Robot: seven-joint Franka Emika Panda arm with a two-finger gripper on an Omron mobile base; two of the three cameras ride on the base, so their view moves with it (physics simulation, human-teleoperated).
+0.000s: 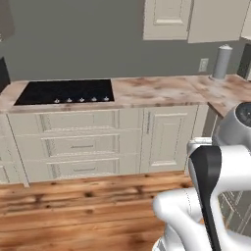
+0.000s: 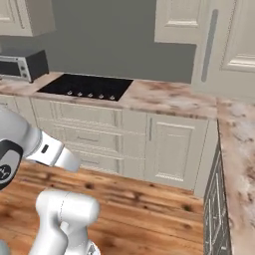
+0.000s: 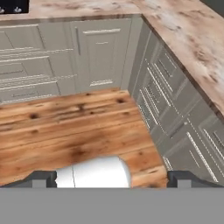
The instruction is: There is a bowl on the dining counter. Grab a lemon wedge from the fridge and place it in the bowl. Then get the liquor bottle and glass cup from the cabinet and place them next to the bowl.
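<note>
From the left base view, a beige stone bench with reddish-brown veining runs along the wall on cream cabinets, carrying a flat black cooktop and, far right, a grey cylindrical canister. The white arm with dark joints folds up at lower right over a wooden plank floor.

The right base view has the same bench turning a corner to the right, with a dark toaster oven at its left end and cream upper cabinets above.

In the hand view, the pincer stands wide apart, its two dark tips at the bottom corners, nothing between them, aimed down at the floor and the corner of drawer fronts.

No bowl, fridge, lemon wedge, bottle or cup appears here, so where they are I cannot tell. I judge the robot is travelling between stations with nothing in hand; next it must bring its target into sight before reaching.
</note>
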